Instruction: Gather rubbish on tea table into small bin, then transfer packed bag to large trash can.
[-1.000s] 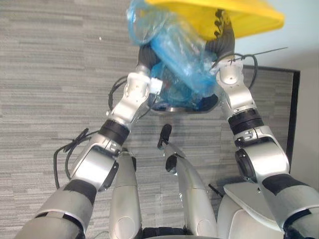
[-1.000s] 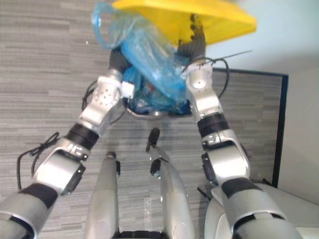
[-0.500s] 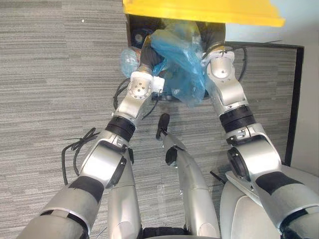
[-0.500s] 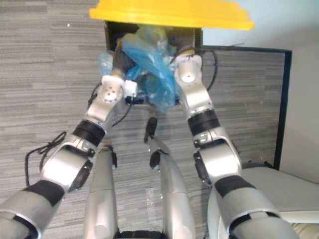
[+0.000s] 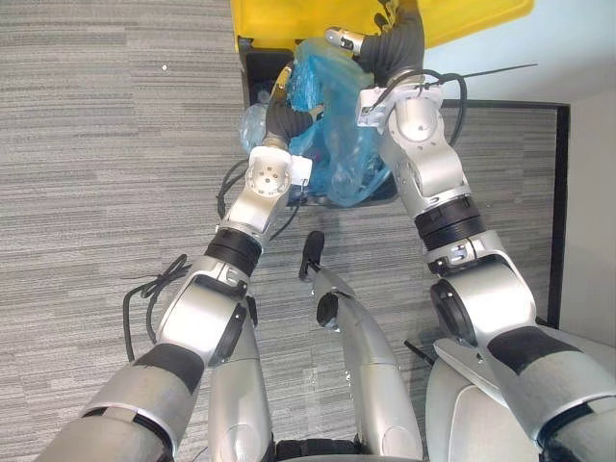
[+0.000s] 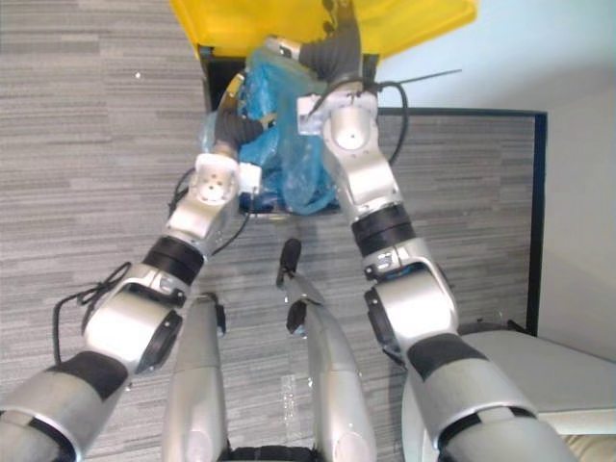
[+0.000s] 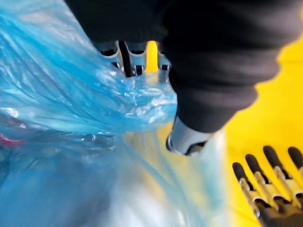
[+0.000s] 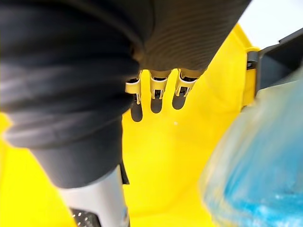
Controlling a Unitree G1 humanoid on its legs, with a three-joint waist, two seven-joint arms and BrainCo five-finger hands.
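Note:
A full blue plastic bag [image 5: 337, 144] hangs at the mouth of the large black trash can [image 5: 255, 72], under its yellow lid [image 5: 289, 24]. My right hand [image 5: 399, 34] is raised against the lid's underside, open, and its straight fingers [image 8: 156, 87] lie flat on the yellow [image 8: 189, 156]. My left hand [image 5: 281, 111] is at the bag's left side, by the can's opening. In the left wrist view the bag [image 7: 71, 94] covers that hand's fingers, and its thumb [image 7: 187, 139] shows below the blue plastic. The right hand's fingers [image 7: 265, 184] show there too, on the lid.
Grey striped carpet [image 5: 106, 144] lies all around. A dark-edged panel [image 5: 563, 192] runs along the right with a pale wall [image 5: 577, 48] behind it. A dark part of my own body shows just under the bag.
The lid is still tipped up on my right hand. The bag has moved down, into the can's mouth. The camera has shifted.

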